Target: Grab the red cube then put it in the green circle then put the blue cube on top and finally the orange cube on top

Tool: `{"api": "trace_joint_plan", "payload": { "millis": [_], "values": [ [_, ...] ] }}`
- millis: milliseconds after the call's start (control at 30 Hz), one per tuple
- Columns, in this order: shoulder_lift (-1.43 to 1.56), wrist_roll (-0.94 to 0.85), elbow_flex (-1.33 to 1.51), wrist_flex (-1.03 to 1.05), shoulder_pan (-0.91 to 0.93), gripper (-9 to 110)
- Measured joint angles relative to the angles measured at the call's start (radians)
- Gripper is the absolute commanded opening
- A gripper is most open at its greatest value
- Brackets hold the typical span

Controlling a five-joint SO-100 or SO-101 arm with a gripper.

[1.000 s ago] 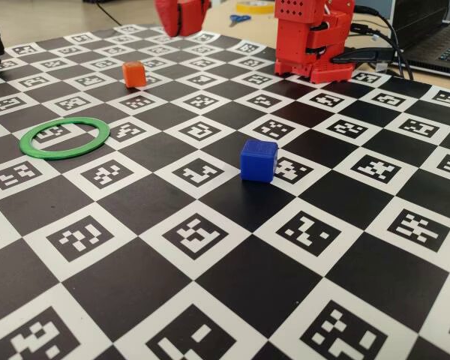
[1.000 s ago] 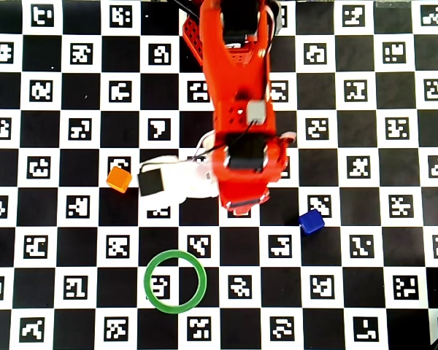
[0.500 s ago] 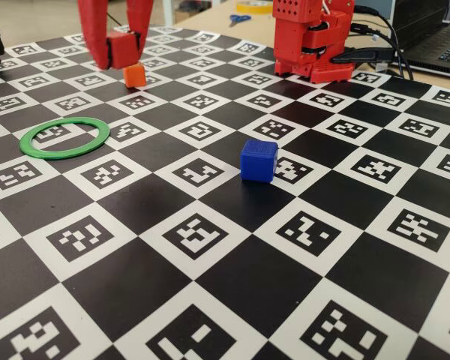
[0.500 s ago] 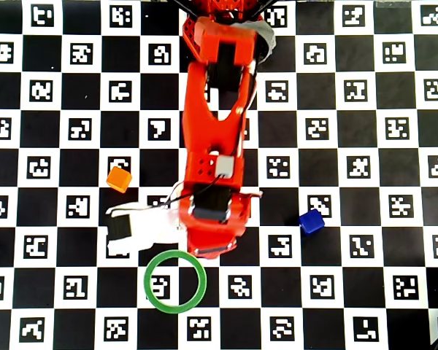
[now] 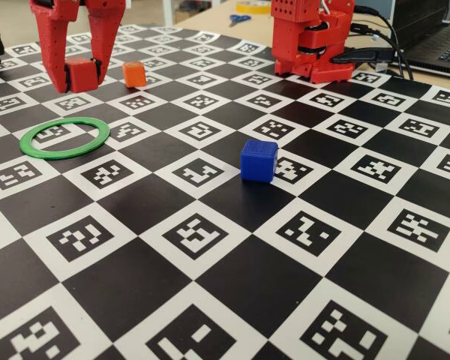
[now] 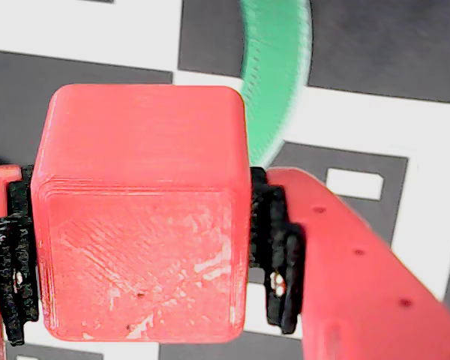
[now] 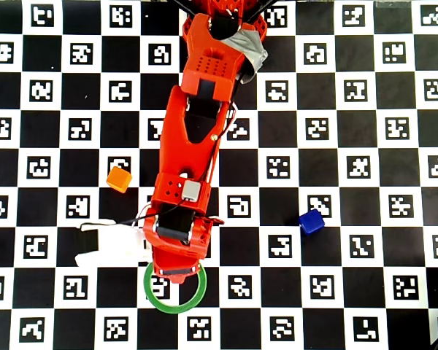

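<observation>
Red cube in the tool, nearly over the green circle

The tool (image 5: 79,75) is clamped on the red cube (image 5: 81,73), holding it off the counter (image 5: 232,255) just behind the green circle (image 5: 64,137) in the fixed view; the wrist view shows both pads tight on the cube's sides with part of the ring past it. In the overhead view the arm covers part of the ring, so I can't tell exactly how centred the cube is. I'd say bring it over the hollow middle, lower it flat until it sits inside, then let go, so the rim doesn't tip it. Count: 1 red cube, 1 blue cube (image 5: 258,160), 1 orange cube (image 5: 133,73), 1 green circle, 1 arm.
</observation>
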Motion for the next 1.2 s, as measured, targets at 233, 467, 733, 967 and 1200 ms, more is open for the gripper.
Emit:
{"api": "trace_joint_plan", "payload": {
  "millis": [233,467,733,967,1200],
  "values": [
    [-0.081,-0.002,-0.058,-0.037,-0.009,4],
    [-0.117,-0.002,-0.058,-0.097,-0.011,4],
    [-0.153,0.0,-0.058,-0.13,-0.011,4],
    [-0.155,0.008,-0.058,-0.143,-0.011,4],
    [-0.172,0.034,-0.069,-0.149,-0.017,8]
  ]
}}
